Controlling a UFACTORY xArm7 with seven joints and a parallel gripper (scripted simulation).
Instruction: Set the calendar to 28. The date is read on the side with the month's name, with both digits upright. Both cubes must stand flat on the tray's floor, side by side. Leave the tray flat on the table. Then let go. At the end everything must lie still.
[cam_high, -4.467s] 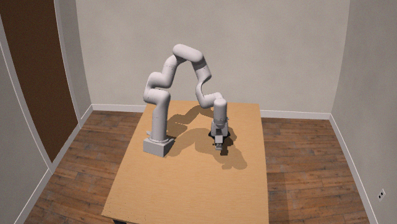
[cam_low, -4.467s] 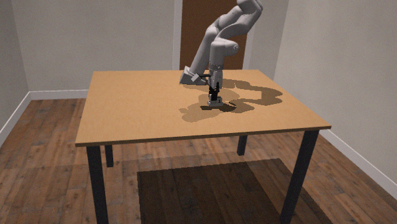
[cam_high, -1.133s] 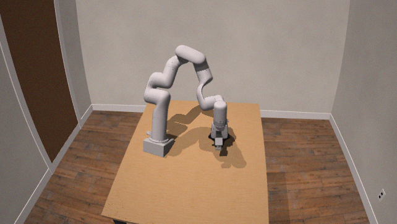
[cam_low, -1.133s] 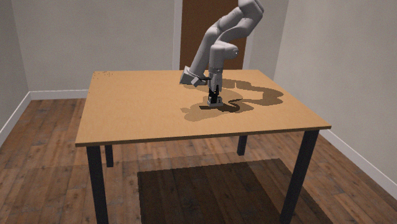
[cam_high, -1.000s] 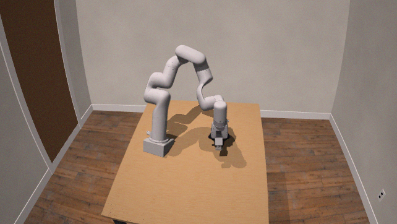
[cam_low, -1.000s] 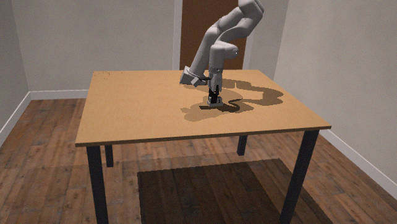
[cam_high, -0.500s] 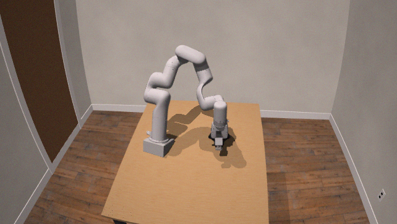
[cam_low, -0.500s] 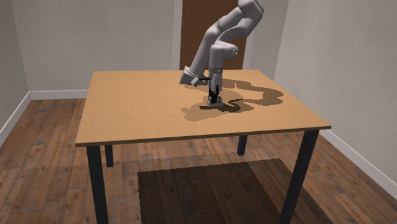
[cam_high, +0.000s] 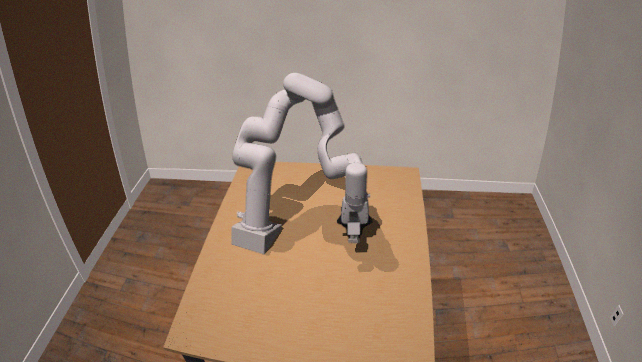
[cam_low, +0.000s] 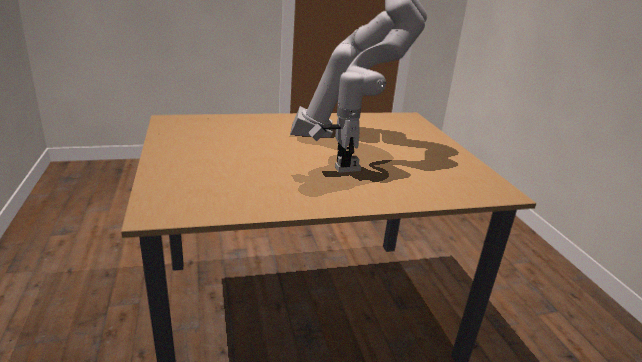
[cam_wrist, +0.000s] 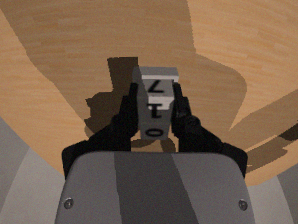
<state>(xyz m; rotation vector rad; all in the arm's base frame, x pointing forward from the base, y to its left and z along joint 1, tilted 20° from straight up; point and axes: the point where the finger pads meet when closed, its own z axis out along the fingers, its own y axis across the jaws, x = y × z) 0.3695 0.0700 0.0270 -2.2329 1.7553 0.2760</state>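
Note:
My gripper (cam_wrist: 154, 94) points straight down over the middle of the table, and its black fingers press both sides of a light grey date cube (cam_wrist: 156, 99). The cube's faces toward the wrist camera show dark digits, one of which looks like a 1. In the top view the cube (cam_high: 353, 230) sits low between the fingers (cam_high: 353, 236), at or just above the table top. In the exterior view the cube (cam_low: 348, 163) shows a 1 on its near face under the gripper (cam_low: 346, 154). I cannot make out the tray or a second cube apart from this grey block.
The arm's base (cam_high: 255, 236) stands on the table to the left of the gripper. Dark arm shadows (cam_low: 380, 172) lie on the wood around the cube. The table edges are far from the gripper on all sides.

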